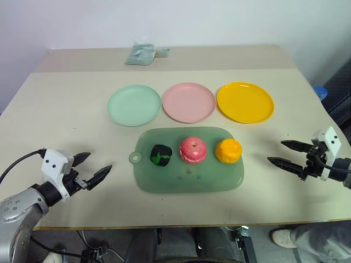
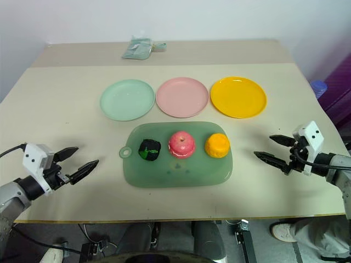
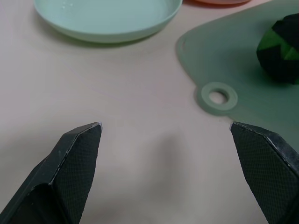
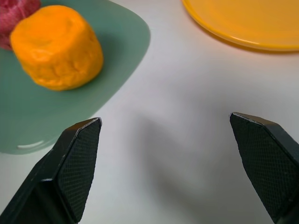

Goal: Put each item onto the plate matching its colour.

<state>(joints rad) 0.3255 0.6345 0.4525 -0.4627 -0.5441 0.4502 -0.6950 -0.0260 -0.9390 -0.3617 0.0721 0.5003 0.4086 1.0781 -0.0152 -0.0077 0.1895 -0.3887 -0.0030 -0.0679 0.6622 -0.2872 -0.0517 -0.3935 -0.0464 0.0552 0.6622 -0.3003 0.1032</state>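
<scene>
Lumpy black-and-green ball, pink apple-like ball and orange ball sit in a row on the translucent green board. Mint green, pink and yellow-orange round plastic plates lie bare beyond it. Left pincer and right pincer both gape wide, holding nothing, over the beige table.

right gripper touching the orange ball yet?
Apart. In the right wrist view, bare table separates the right gripper, its fingers open, from the orange ball on the green board.
</scene>
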